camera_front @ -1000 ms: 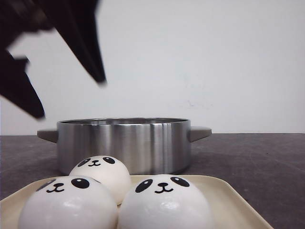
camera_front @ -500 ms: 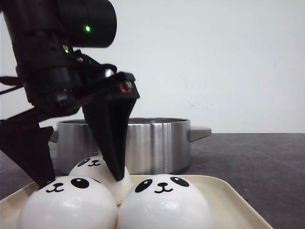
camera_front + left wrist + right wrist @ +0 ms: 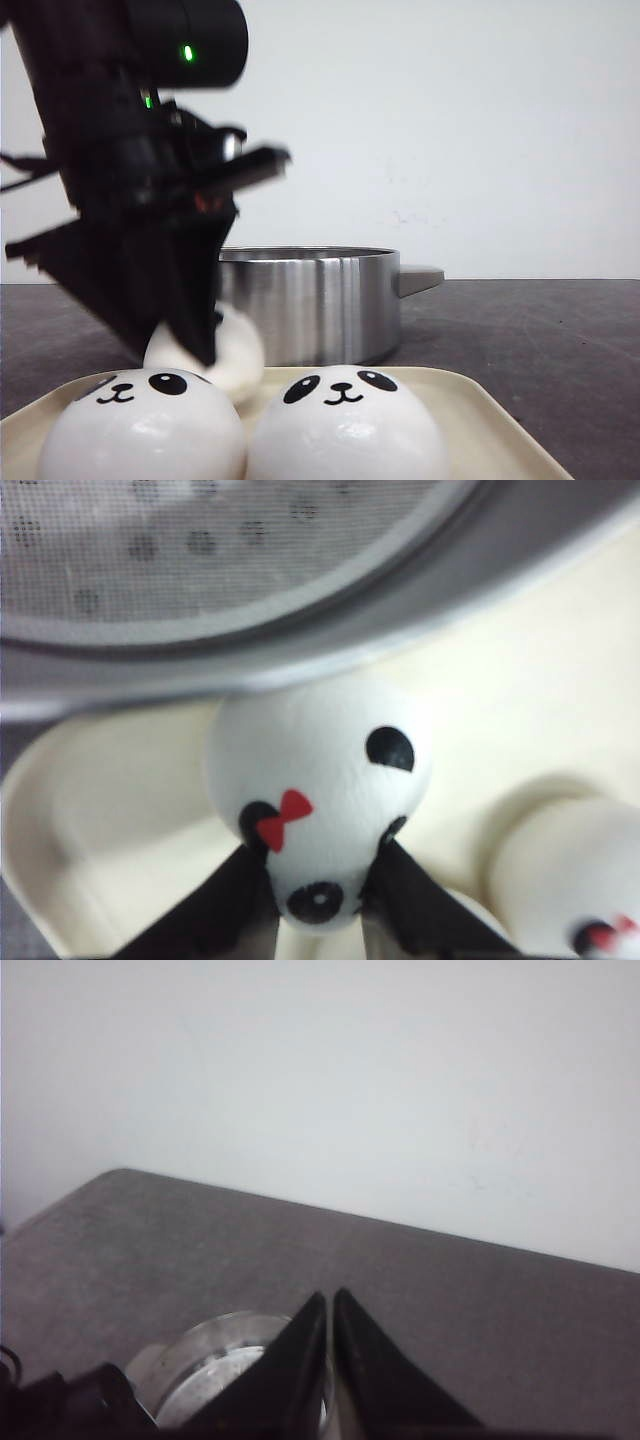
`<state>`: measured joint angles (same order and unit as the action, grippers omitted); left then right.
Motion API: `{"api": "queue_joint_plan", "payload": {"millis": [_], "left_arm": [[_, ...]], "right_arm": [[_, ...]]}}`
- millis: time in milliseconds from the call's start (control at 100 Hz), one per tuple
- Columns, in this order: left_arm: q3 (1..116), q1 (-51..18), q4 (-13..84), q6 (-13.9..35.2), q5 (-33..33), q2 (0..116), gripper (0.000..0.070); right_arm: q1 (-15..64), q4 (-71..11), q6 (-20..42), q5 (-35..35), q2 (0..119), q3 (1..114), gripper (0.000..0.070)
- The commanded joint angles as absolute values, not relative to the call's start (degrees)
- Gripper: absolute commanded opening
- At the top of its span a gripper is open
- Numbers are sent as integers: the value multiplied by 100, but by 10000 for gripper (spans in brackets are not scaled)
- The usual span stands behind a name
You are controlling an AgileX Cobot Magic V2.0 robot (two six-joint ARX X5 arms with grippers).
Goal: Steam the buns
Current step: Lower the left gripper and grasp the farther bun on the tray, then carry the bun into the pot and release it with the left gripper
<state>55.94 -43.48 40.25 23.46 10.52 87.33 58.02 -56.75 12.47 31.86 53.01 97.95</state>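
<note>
1. The left pincer (image 3: 318,925) is closed on one of the buns (image 3: 320,790), its black fingers (image 3: 245,900) pressing the two flanks low down. In the front view the dark arm hides most of this bun (image 3: 232,352), which sits at the back of the tray (image 3: 470,410), just before the pot (image 3: 320,300).
2. Two more buns rest at the front of the tray, one on the left (image 3: 140,425) and one on the right (image 3: 345,425), side by side and nearly touching.
3. The right pincer (image 3: 330,1360) is closed with nothing between its tips, held high above the table (image 3: 480,1300).
4. The buns are smooth, glossy white domes with black painted faces; the held one also bears a small red bow. I judge them light and soft, likely to dent under a hard squeeze, and the shiny skin looks slippery, so a gentle hold across the widest part suits best.
5. The pot is brushed steel, round and straight-walled, with a grey handle (image 3: 420,277); a perforated steaming plate (image 3: 150,540) shows inside. The tray is cream and matt, with rounded corners.
</note>
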Motion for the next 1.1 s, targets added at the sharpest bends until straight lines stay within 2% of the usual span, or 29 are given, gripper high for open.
{"api": "queue_joint_plan", "payload": {"millis": [0,200,300,370,530,690,1090], "left_arm": [[5765,-4515,3983,2307,1122,8355,10],[6235,-4766,3929,2432,934,7214,10],[6608,-4672,3968,2410,764,7102,10],[6914,-4431,4082,2224,768,7194,10],[7658,-3839,4471,1710,755,7861,10],[8206,-3306,4713,1433,716,8766,10],[8589,-2665,4593,1420,388,10621,11]], "right_arm": [[5863,-5686,1328,3291,5352,9878,5],[5863,-5741,1328,3328,5352,9870,5],[5863,-5701,1328,3326,5352,9870,5],[5863,-5653,1328,3326,5354,9870,5],[5863,-5627,1323,3323,5426,9870,5],[5865,-5621,1332,3299,5533,9870,5],[5870,-5623,1610,3236,5529,9870,5]]}}
